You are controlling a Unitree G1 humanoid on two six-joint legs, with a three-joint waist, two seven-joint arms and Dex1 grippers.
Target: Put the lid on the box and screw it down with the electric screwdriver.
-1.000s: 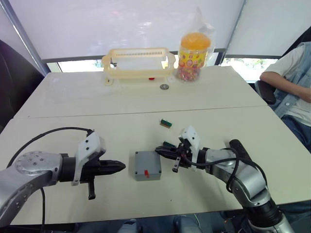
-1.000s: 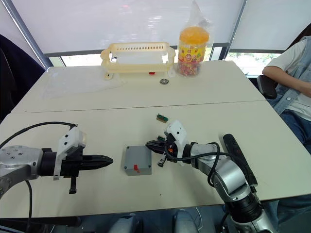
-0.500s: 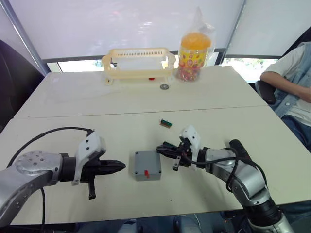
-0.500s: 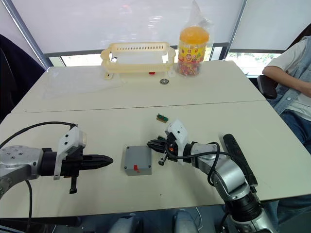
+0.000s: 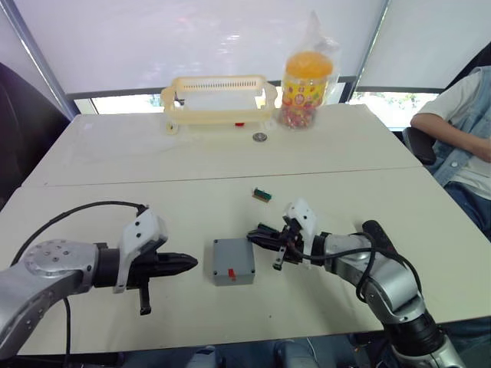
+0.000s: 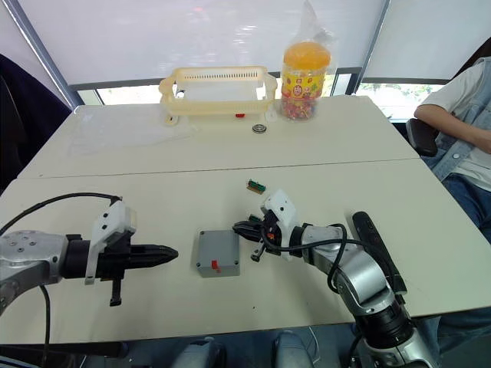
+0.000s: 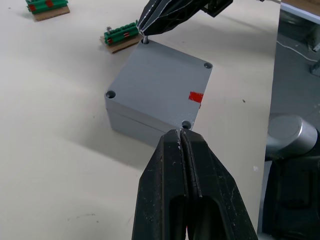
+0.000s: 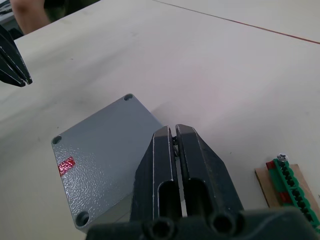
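Lid [image 7: 159, 82]: seated on the box [image 7: 131, 119].
Right gripper [image 5: 253, 238]: fingers together, tip at lid's corner.
Left gripper [image 5: 192, 263]: fingers together, beside box.

Silver arms, blk cables, blk hands

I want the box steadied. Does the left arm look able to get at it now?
Probably yes: the left pincer points at the box, with bare table between them, though it is shut.
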